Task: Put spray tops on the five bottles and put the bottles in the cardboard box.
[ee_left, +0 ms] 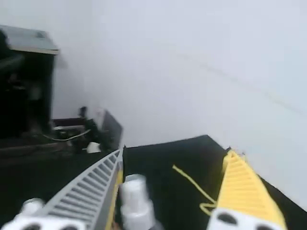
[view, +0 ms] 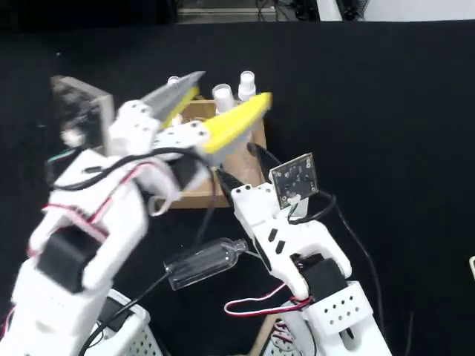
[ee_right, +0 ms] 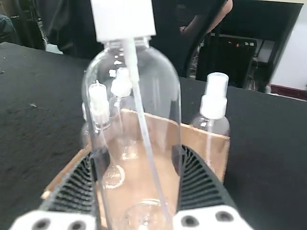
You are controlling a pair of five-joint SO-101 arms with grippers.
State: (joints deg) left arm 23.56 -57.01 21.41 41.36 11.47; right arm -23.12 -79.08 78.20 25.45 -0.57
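Right jaws around bottle [ee_right: 132,120]; bottles [ee_right: 98,103] in box [ee_right: 211,153].

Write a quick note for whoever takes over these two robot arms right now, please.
Left gripper: open, above the cardboard box.
Right gripper: shut on a topped bottle, upright before the box.
Done: three topped bottles stand at the box, at least two inside.
To do: box the held bottle; the lying bottle by the arms seems to lack a top, so top it and box it.
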